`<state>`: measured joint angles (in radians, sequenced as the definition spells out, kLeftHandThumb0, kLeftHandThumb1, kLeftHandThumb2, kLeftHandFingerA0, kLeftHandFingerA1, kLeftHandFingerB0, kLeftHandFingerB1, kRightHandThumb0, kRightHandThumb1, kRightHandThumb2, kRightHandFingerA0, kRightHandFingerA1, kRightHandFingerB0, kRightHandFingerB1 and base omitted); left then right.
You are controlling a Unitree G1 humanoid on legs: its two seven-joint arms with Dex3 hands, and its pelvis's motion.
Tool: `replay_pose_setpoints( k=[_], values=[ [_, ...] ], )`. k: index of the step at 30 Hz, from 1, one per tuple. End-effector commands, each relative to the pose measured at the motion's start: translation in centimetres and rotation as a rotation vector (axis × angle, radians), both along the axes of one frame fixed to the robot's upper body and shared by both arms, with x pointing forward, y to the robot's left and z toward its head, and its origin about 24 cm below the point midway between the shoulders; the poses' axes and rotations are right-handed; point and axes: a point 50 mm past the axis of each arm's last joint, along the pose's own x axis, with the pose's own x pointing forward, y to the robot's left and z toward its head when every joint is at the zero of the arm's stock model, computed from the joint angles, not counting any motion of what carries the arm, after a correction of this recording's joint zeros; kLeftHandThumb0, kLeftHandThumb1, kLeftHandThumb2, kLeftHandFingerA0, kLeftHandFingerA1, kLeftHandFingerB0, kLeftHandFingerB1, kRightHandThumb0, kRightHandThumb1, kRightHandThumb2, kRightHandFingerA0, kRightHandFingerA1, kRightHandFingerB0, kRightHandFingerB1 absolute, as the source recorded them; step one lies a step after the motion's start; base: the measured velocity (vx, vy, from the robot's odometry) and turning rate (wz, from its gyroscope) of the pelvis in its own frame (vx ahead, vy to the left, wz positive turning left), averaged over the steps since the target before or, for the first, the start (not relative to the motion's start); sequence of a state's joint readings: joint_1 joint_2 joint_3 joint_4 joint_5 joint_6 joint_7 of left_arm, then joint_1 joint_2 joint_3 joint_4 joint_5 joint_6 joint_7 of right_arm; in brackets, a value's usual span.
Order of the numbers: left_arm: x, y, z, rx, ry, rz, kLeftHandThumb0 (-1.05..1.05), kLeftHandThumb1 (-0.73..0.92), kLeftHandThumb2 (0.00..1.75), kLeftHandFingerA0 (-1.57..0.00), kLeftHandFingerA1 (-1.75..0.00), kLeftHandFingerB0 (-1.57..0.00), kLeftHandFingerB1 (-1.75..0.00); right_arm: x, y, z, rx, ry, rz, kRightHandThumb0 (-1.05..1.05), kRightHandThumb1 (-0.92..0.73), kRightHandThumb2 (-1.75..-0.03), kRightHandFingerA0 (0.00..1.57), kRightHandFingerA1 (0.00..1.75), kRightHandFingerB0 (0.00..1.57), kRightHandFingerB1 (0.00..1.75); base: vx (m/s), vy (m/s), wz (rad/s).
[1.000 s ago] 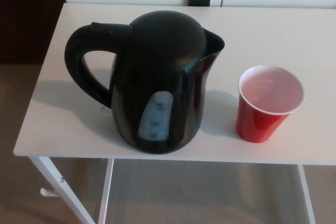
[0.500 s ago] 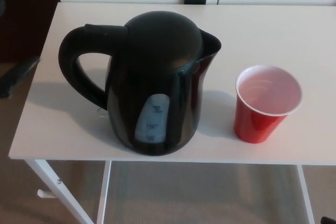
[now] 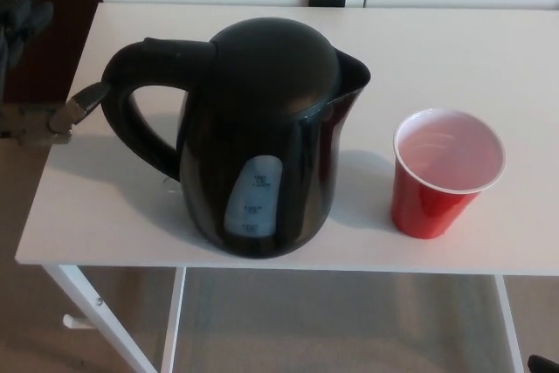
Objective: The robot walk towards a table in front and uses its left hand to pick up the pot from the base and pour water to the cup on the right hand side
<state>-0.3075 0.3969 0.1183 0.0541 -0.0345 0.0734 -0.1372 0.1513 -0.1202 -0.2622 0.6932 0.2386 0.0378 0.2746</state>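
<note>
hovering at nine o'clock of glossy black pot (image 3: 262,128), left hand (image 3: 39,58), finger state unclear; ribbed red cup (image 3: 445,172) at three.

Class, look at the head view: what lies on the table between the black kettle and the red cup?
Nothing: between the kettle and the cup the head view shows only bare white table.

Black pot (image 3: 262,128), red cup (image 3: 432,198) with white inside, white table (image 3: 454,50).

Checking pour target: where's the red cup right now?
Head view: the red cup stands upright on the white table, right of the black kettle, not touching it.
</note>
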Motion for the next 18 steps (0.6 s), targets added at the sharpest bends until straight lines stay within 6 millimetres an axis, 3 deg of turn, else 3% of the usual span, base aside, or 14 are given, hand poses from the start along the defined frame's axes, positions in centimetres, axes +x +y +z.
replay_pose_setpoints(
  k=[1,13,14,15,18],
  values=[
    [0.3,0.2,-0.5,0.012,0.027,0.055,-0.29,0.31,0.86,0.00,-0.49,0.00,-0.47,0.2,-0.4,0.2,-0.013,0.003,-0.013,-0.30,-0.51,-0.55,0.57,0.48,0.29,0.34,0.00,0.000,0.00],
    [-0.7,-0.7,-1.9,-0.021,0.064,0.016,-0.29,0.31,0.87,0.00,-0.48,0.00,-0.47,0.6,-0.1,0.2,-0.008,-0.002,-0.024,-0.29,-0.49,-0.54,0.56,0.48,0.29,0.34,0.00,0.000,0.00],
    [-0.9,-0.7,-2.0,-0.024,0.063,0.011,-0.29,0.32,0.87,0.00,-0.48,0.00,-0.47,0.6,-0.1,0.2,-0.007,-0.004,-0.025,-0.21,-0.34,-0.84,0.50,0.66,0.17,0.50,0.00,0.000,0.00],
    [-1.0,-0.7,-2.0,-0.024,0.062,0.007,-0.29,0.32,0.87,0.00,-0.48,0.00,-0.47,0.7,-0.1,0.2,-0.003,-0.006,-0.029,-0.28,-0.50,-0.55,0.59,0.49,0.28,0.34,0.00,0.000,0.00],
    [-1.5,-0.4,-2.0,-0.037,0.065,-0.002,-0.30,0.32,0.88,0.00,-0.48,0.00,-0.47,0.9,-0.2,0.4,-0.017,-0.010,-0.024,-0.31,-0.52,-0.59,0.59,0.50,0.30,0.37,0.00,0.000,0.00]
  ],
)
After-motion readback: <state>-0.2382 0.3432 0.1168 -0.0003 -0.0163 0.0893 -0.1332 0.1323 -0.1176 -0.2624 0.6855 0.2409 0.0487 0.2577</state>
